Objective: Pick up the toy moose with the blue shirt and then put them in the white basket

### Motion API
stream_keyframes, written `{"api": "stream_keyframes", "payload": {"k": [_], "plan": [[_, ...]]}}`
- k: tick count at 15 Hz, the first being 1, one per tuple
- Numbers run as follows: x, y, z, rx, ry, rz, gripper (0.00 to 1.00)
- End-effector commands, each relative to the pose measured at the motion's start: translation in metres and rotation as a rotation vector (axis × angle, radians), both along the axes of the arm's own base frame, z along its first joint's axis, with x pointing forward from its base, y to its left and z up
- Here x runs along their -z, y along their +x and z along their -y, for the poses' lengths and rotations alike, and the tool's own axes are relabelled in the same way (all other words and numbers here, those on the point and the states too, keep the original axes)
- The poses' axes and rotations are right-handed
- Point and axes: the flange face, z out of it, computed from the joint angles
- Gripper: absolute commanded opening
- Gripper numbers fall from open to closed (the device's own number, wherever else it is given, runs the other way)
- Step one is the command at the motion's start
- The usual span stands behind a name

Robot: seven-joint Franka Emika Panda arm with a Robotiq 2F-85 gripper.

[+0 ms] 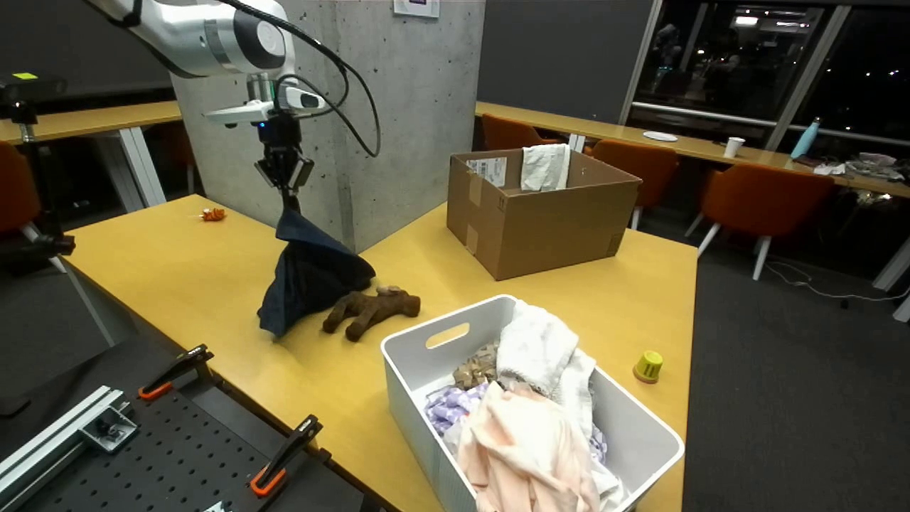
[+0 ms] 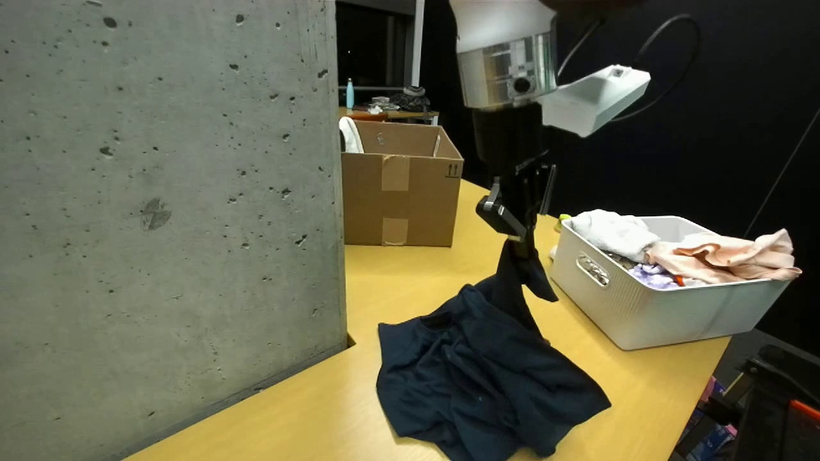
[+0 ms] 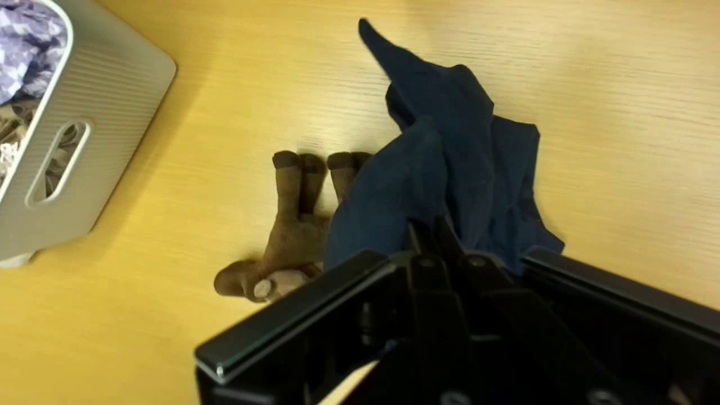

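Plainly, moose [image 3: 289,242], wrist view (hidden in another)

In the wrist view the blue shirt [image 3: 461,124] masks the rear of the toy moose [image 3: 295,239]; the left edge crops the white basket [image 3: 118,101], the bottom edge the gripper [image 3: 429,226]; in an exterior view a concrete pillar [image 2: 192,224] covers part of the cardboard box [image 2: 423,211]; in an exterior view sits an orange thing [image 1: 212,215] — too small to name.

white cloth [image 1: 546,168] draped on cardboard box [image 1: 561,231] | concrete pillar [image 2: 179,192] | orange chairs [image 1: 768,199]
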Motion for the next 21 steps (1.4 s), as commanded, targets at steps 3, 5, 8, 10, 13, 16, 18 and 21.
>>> {"api": "stream_keyframes", "payload": {"k": [3,5,8,10,13,16,18,21], "plan": [[-0.066,0.009,-0.055,-0.124,-0.064,0.064,0.01],[-0.073,0.013,-0.055,-0.144,-0.062,0.079,0.01],[-0.068,0.013,-0.038,-0.139,-0.055,0.086,0.01],[-0.060,0.010,-0.008,-0.101,-0.061,0.074,0.01],[-0.047,0.001,0.055,-0.016,-0.067,0.062,0.01],[-0.029,-0.008,0.131,0.075,-0.077,0.059,0.01],[-0.014,-0.010,0.182,0.135,-0.084,0.061,0.01],[0.008,-0.009,0.228,0.193,-0.091,0.051,0.08]]}}
